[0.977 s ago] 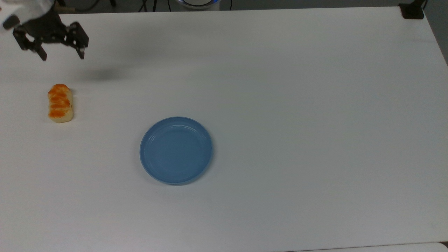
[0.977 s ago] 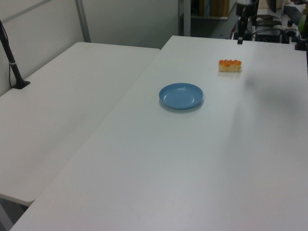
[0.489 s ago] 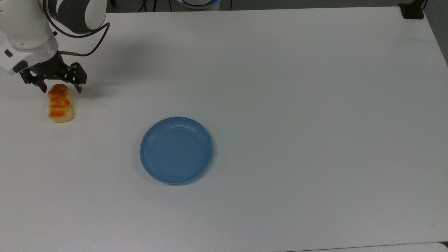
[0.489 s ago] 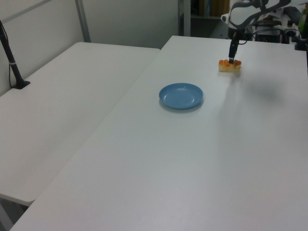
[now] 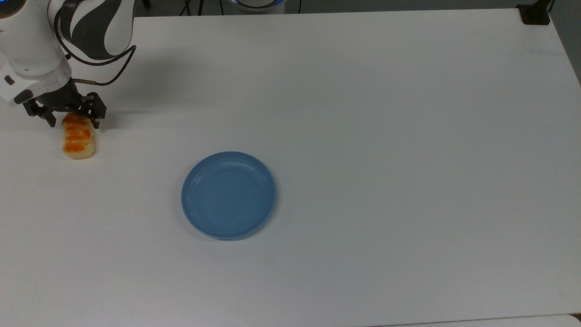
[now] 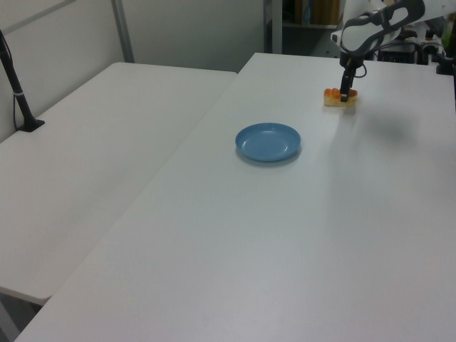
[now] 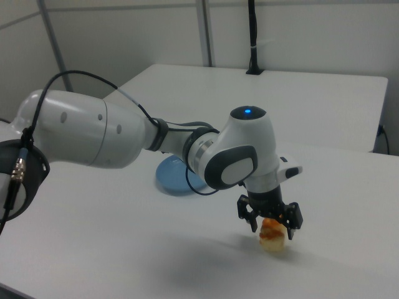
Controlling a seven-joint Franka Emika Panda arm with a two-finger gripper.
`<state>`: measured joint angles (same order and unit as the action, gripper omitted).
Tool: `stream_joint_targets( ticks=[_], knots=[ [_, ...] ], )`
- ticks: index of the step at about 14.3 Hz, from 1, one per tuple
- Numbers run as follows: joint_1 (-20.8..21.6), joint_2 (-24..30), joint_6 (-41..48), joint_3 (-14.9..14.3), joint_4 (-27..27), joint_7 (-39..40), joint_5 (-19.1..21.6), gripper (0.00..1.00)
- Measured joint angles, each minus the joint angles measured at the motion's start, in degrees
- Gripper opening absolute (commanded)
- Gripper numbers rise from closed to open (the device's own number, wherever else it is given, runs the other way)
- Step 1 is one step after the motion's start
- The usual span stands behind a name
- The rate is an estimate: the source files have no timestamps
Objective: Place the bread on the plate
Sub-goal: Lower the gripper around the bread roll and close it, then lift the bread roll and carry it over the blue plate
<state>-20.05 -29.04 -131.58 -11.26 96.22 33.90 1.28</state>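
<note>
My gripper [image 5: 72, 121] straddles the far end of the bread [image 5: 79, 140], one finger on each long side, fingers spread wide with a little slack either side of the loaf as the right view [image 7: 272, 231] shows it. I am set across the short width because that is the span my fingers can close on; gripping along its length would not fit. I cannot tell whether the pads touch the crust yet, so I judge the squeeze is not made.

The bread lies on the white table [image 5: 363, 113], at about 10 o'clock from the blue plate [image 5: 228, 195] in the top view and well apart from it. The plate sits bare, so the task's main move is not yet done.

For room: the loaf is close to the top view's left picture border, so I would lift straight up before swinging toward 4 o'clock. The stretch of tabletop between loaf and plate holds nothing. The raised rim calls for a carry high enough to clear it. Holding only one end, the bun may droop or twist.
</note>
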Motion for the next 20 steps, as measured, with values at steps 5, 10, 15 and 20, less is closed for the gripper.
stream_joint_targets(
  ticks=[5, 10, 15, 20],
  knots=[
    [0.16, -0.68, -0.48, 0.21, -0.23, -3.43, 0.09, 0.24],
    [3.88, 2.33, 6.55, 0.74, -3.17, -10.18, 0.25, 0.25],
    [15.68, 5.80, 16.29, 1.72, -9.15, -32.30, 0.88, 0.25],
    [24.69, 0.46, 14.39, 2.39, -11.79, -49.57, 0.86, 0.25]
  ],
)
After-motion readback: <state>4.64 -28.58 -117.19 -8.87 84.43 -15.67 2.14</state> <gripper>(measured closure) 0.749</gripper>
